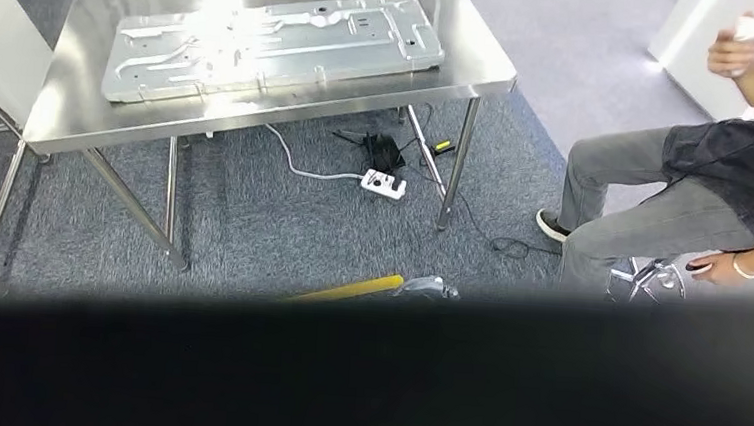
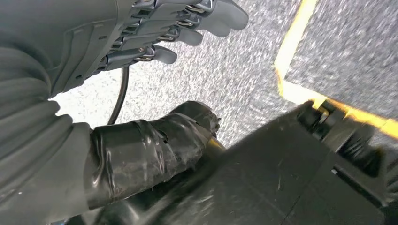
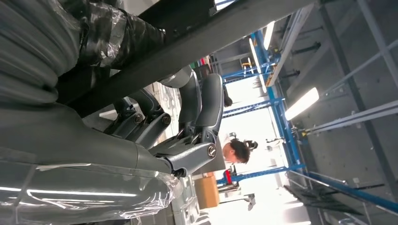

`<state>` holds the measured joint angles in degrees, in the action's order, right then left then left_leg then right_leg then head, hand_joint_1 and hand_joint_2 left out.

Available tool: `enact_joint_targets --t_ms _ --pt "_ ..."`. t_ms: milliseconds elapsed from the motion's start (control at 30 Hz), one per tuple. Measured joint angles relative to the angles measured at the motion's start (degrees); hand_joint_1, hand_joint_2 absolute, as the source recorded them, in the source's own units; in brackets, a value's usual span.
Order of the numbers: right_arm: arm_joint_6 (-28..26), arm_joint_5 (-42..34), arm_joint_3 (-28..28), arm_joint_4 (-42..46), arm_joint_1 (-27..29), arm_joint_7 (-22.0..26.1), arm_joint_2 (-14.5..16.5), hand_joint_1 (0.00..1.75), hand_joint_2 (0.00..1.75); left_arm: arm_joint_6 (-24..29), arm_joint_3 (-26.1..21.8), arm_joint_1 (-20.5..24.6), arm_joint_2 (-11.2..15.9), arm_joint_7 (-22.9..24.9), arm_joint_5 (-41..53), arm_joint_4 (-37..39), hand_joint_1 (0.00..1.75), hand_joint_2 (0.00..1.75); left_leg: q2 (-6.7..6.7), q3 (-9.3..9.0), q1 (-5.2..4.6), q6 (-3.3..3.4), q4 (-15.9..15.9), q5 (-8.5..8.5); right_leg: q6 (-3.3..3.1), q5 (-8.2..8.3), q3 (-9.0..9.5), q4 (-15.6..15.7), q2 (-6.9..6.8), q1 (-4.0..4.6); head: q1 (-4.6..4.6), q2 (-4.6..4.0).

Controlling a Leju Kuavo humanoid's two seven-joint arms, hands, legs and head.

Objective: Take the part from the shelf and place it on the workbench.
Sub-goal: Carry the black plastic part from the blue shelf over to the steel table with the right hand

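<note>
Under both hands, a wide flat black part (image 1: 362,372): right hand (image 3: 187,126) grips its edge, left hand (image 2: 155,33) open alongside.

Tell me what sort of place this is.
Probably a factory or workshop floor: a stainless steel workbench carrying a stamped sheet-metal panel, yellow floor-marking tape on grey carpet, and blue industrial racking under strip lights.
</note>
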<state>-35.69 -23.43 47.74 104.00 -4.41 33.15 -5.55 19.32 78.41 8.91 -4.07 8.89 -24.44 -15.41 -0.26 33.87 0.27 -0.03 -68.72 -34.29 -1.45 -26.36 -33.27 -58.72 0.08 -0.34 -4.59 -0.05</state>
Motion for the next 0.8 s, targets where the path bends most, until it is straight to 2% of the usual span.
enact_joint_targets --t_ms 67,100,133,200,233,267,300,333,400,467,533,567,600,633,700,733,767,800 --pt "-0.4 0.0 0.0 0.0 0.0 -0.1 0.0 1.75 1.75 0.1 0.0 -0.1 0.0 -0.4 -0.3 0.0 0.0 1.75 0.01 4.45 0.1 -0.28 -5.2 -1.78 -0.12 -0.71 0.65 0.0 0.15 0.0 -0.02 0.01" --pt "-0.5 0.1 0.0 0.0 0.1 -0.1 0.0 1.75 1.75 0.2 0.0 -0.2 0.1 -0.6 -0.4 0.0 0.0 1.75 0.01 5.59 0.12 -0.28 -5.4 -1.45 -0.08 -1.16 1.19 0.0 0.27 0.01 -0.03 0.01" --pt "-0.6 0.1 0.0 0.0 0.1 -0.1 0.0 1.75 1.75 0.3 0.0 -0.3 0.2 -0.7 -0.5 0.0 0.0 1.75 0.01 5.81 0.1 -0.13 -3.7 0.12 -0.02 -1.65 1.88 0.0 0.38 0.01 -0.03 0.01" --pt "-0.6 0.2 0.0 0.0 0.1 -0.1 0.0 1.75 1.75 0.4 0.0 -0.4 0.3 -0.8 -0.7 0.0 0.0 1.75 0.05 4.5 -0.1 0.49 3.2 5.7 0.19 -2.66 3.24 0.0 0.48 0.02 -0.06 0.0" --pt "-0.6 0.3 0.0 0.0 0.1 -0.1 0.0 1.75 1.75 0.4 0.0 -0.4 0.4 -0.8 -0.7 0.0 0.0 1.75 0.03 3.83 -0.3 0.83 6.0 7.0 0.43 -3.11 3.72 0.0 0.58 0.07 -0.1 0.0" --pt "-0.7 0.4 0.0 0.0 0.1 -0.1 0.0 1.75 1.75 0.4 0.0 -0.4 0.5 -0.9 -0.7 0.0 0.0 1.75 0.0 3.3 -0.49 1.15 7.8 7.76 0.78 -3.53 3.98 0.0 0.65 0.11 -0.15 0.0" --pt "-0.9 0.5 0.0 0.0 0.1 -0.1 0.0 1.75 1.75 0.4 0.0 -0.5 0.5 -0.9 -0.8 0.0 0.0 1.75 -0.04 3.12 -0.62 1.45 8.7 7.81 1.13 -3.75 4.19 -0.2 0.72 0.18 -0.16 0.0" --pt "-1.1 0.6 0.0 0.1 0.1 -0.1 0.0 1.75 1.75 0.4 0.0 -0.6 0.6 -0.9 -0.8 0.0 0.0 1.75 -0.1 2.78 -0.61 1.68 8.8 7.42 1.51 -3.88 4.46 -0.3 0.77 0.25 -0.16 0.01" --pt "-1.5 0.9 0.0 0.2 0.1 -0.2 -0.1 1.75 1.75 0.5 0.0 -0.6 0.6 -0.9 -0.9 0.0 0.0 1.75 -0.12 1.7 -0.41 2.08 9.6 8.24 2.05 -4.33 4.84 -1.4 0.76 0.29 -0.11 0.01" --pt "-2.1 1.6 -0.1 0.4 0.1 -0.7 -0.1 1.75 1.75 0.7 0.0 -0.4 0.6 -1.0 -1.1 0.0 0.0 1.75 -0.08 0.6 -0.26 2.38 10.2 8.16 2.52 -6.04 3.39 -4.6 0.66 0.17 0.03 0.01" --pt "-2.9 2.6 -0.1 0.6 0.2 -1.7 -0.2 1.75 1.75 1.1 0.0 -0.3 0.7 -1.2 -1.6 0.0 0.0 1.75 -0.04 0.18 -0.23 2.69 10.2 7.82 2.92 -9.05 -0.81 -11.2 0.52 -0.01 0.24 0.01" --pt "-3.2 3.1 -0.1 0.7 0.3 -2.3 -0.2 1.75 1.75 1.2 0.0 -0.3 0.7 -1.3 -1.8 0.0 0.0 1.75 -0.04 0.01 -0.24 2.76 10.2 7.56 3.08 -10.11 -2.97 -14.0 0.51 -0.11 0.3 0.01" --pt "-3.4 3.5 -0.1 0.8 0.3 -2.7 -0.3 1.75 1.75 1.3 0.0 -0.4 0.8 -1.3 -2.0 0.0 0.0 1.75 -0.06 -0.32 -0.24 2.78 10.2 7.21 3.23 -10.36 -4.68 -15.7 0.49 -0.25 0.35 0.01" --pt "-3.5 3.8 -0.1 0.9 0.4 -3.0 -0.4 1.75 1.75 1.3 0.0 -0.5 0.8 -1.3 -2.3 0.0 0.0 1.75 -0.09 -0.82 -0.22 2.71 10.2 6.8 3.32 -9.2 -5.25 -15.1 0.47 -0.41 0.45 0.01" --pt "-3.5 4.6 -0.1 1.1 0.6 -3.6 -0.6 1.75 1.75 1.3 0.0 -0.8 0.8 -1.3 -2.6 0.0 0.0 1.75 -0.18 -2.14 -0.19 2.42 10.2 5.76 3.35 -3.69 -3.98 -8.6 0.43 -0.74 0.77 0.01" --pt "-3.5 5.2 -0.1 1.2 0.7 -3.9 -0.7 1.75 1.75 1.4 0.0 -0.8 0.8 -1.4 -2.9 0.0 0.0 1.75 -0.22 -2.71 -0.2 2.16 10.1 5.24 3.26 -1.7 -3.23 -5.4 0.4 -0.74 0.93 0.01" --pt "-3.5 6.0 -0.1 1.4 0.8 -4.3 -0.7 1.75 1.75 1.5 -0.1 -0.7 0.9 -1.5 -3.2 0.0 0.0 1.75 -0.26 -3.03 -0.23 1.84 10.0 4.78 3.04 -0.5 -2.63 -3.1 0.33 -0.6 1.09 0.01" --pt "-3.5 6.9 -0.1 1.5 1.1 -4.7 -0.7 1.75 1.75 1.6 -0.2 -0.7 0.9 -1.7 -3.5 0.0 0.0 1.75 -0.28 -3.25 -0.24 1.46 9.8 4.42 2.69 -0.03 -2.42 -2.0 0.3 -0.44 1.22 0.01"
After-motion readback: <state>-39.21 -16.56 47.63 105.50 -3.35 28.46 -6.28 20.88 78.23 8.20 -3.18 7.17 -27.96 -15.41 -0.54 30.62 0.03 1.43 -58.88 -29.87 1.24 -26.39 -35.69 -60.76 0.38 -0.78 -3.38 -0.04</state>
